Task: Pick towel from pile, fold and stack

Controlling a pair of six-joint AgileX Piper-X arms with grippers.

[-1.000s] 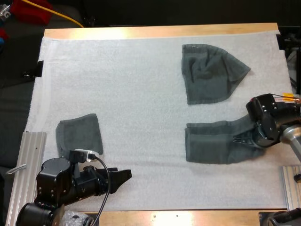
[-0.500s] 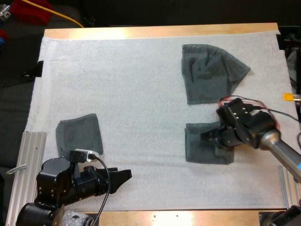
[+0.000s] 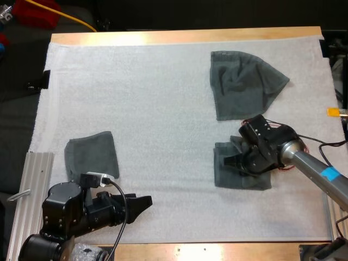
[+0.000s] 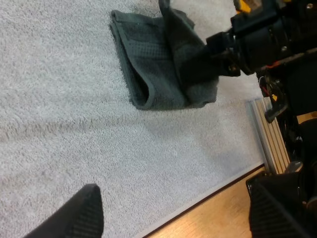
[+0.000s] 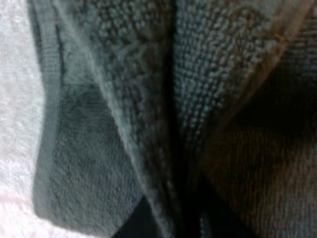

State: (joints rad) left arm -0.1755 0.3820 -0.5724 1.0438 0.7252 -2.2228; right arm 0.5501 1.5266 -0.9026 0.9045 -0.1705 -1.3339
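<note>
The towel being folded (image 3: pixel 229 173) lies at the mat's right centre, its right part doubled over to the left. My right gripper (image 3: pixel 232 161) is low over it, shut on the lifted towel edge (image 4: pixel 185 47); bunched cloth (image 5: pixel 148 109) presses between its fingers. A crumpled towel (image 3: pixel 242 87) rests farther back on the right. One folded towel (image 3: pixel 91 154) sits at the near left. My left gripper (image 3: pixel 142 203) hovers over the mat's front edge just right of that folded towel, open, its fingers (image 4: pixel 79 213) wide apart with nothing between them.
The white mat (image 3: pixel 152 92) covers the table. Metal rails stand at the near left (image 3: pixel 33 185) and near right (image 4: pixel 270 134) edges. A wooden table edge (image 3: pixel 217 251) runs along the front.
My right gripper swept left from the mat's right side, carrying the towel's right end over its left half; the towel is now about half as wide. The left arm stayed still.
</note>
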